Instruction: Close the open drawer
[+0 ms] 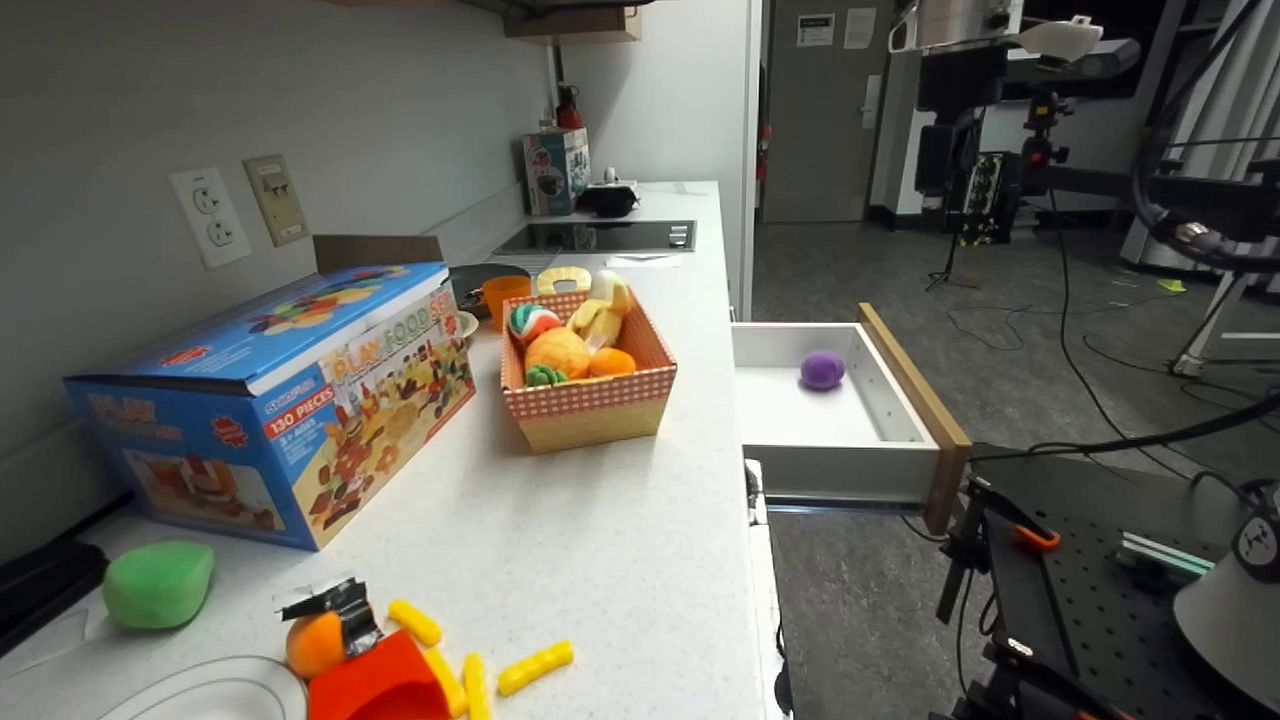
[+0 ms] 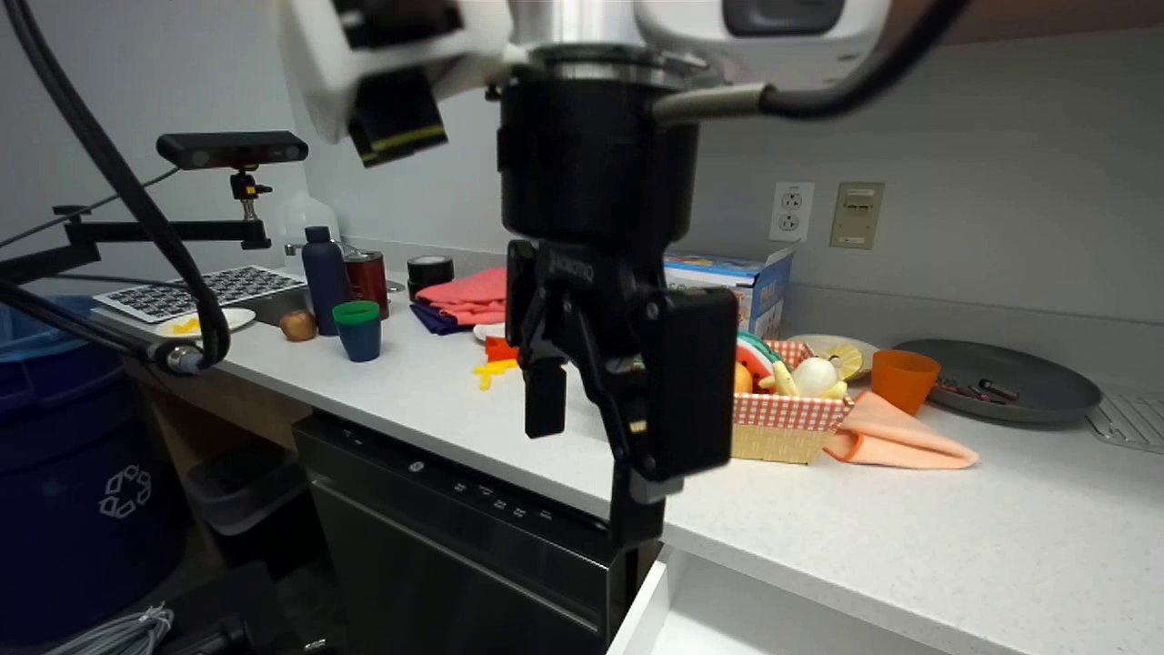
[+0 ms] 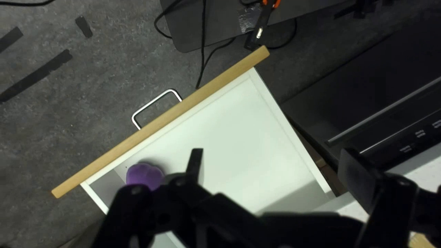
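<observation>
The drawer (image 1: 912, 410) of the white counter is pulled out, with a light wood rim and white inside. Its near inside corner shows in an exterior view (image 2: 727, 609). The wrist view looks down into the drawer (image 3: 237, 134), and its metal handle (image 3: 151, 103) juts out from the front. A purple round toy (image 1: 822, 370) lies inside near the front; it shows partly behind a finger in the wrist view (image 3: 143, 175). My gripper (image 3: 274, 153) is open and empty, above the drawer and apart from it. It hangs pointing down in both exterior views (image 1: 972, 190) (image 2: 591, 478).
A basket of toy fruit (image 1: 590, 415) and a blue play food box (image 1: 290, 400) stand on the counter (image 1: 640, 560). A black dishwasher (image 2: 455, 537) is beside the drawer. A black robot stand (image 1: 1110, 510) and a cable (image 1: 1100, 440) are near the drawer front.
</observation>
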Controlling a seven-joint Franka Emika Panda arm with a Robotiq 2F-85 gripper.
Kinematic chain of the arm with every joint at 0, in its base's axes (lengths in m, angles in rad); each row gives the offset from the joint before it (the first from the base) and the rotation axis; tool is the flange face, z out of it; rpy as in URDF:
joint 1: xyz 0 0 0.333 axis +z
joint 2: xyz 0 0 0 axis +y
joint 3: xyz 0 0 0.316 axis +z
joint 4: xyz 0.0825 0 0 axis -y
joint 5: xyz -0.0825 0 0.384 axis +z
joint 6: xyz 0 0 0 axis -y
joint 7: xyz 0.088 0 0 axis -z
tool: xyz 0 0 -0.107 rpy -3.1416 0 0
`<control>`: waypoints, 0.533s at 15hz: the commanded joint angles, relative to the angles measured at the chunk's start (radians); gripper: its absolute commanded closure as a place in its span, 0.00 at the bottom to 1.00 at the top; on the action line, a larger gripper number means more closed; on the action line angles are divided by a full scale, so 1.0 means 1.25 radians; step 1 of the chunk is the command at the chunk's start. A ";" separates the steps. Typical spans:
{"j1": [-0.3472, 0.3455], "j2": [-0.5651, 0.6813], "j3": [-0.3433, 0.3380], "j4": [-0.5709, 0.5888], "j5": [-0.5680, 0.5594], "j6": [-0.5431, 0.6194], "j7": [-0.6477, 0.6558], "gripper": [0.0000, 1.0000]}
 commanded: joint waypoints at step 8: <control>-0.031 0.096 -0.011 0.042 -0.008 0.006 -0.006 0.00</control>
